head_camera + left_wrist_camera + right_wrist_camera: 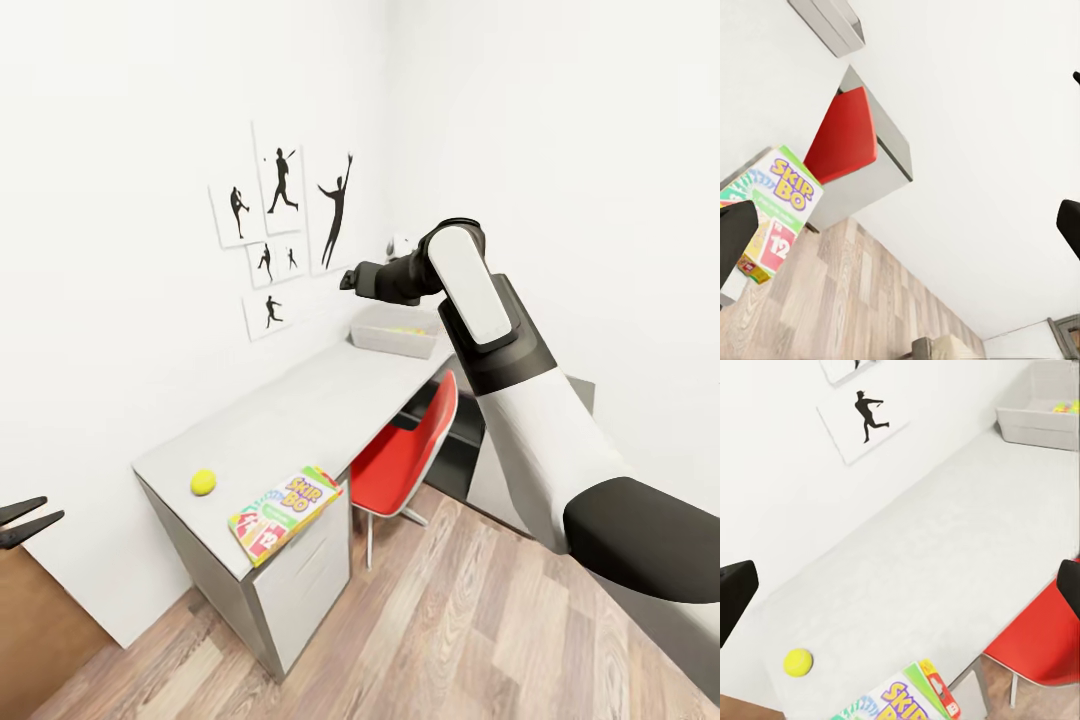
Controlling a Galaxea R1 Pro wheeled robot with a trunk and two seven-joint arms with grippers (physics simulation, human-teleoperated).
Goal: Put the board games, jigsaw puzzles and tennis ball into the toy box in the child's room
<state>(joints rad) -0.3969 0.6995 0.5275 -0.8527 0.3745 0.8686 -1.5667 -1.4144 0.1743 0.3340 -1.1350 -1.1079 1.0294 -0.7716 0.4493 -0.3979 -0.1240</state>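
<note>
On the table's (300, 410) near end lie the tennis ball (203, 482) (798, 661) and one board game, a colourful Skip-Bo box (285, 513) (776, 206) (900, 701) at the front edge. The pale grey toy box (396, 330) (1039, 416) stands at the far end by the wall; yellow and green bits show inside it, too small to name. My right gripper (347, 279) (900, 592) hangs open and empty in the air well short of the toy box. My left gripper (25, 520) (900, 225) is open and empty, low beside the table's near end. The bed is out of view.
A red chair (405, 460) (844, 135) (1042, 637) is tucked under the table's front. Black silhouette pictures (280, 215) hang on the wall behind. White drawers (305, 580) close the near end, above wood-plank floor (450, 620).
</note>
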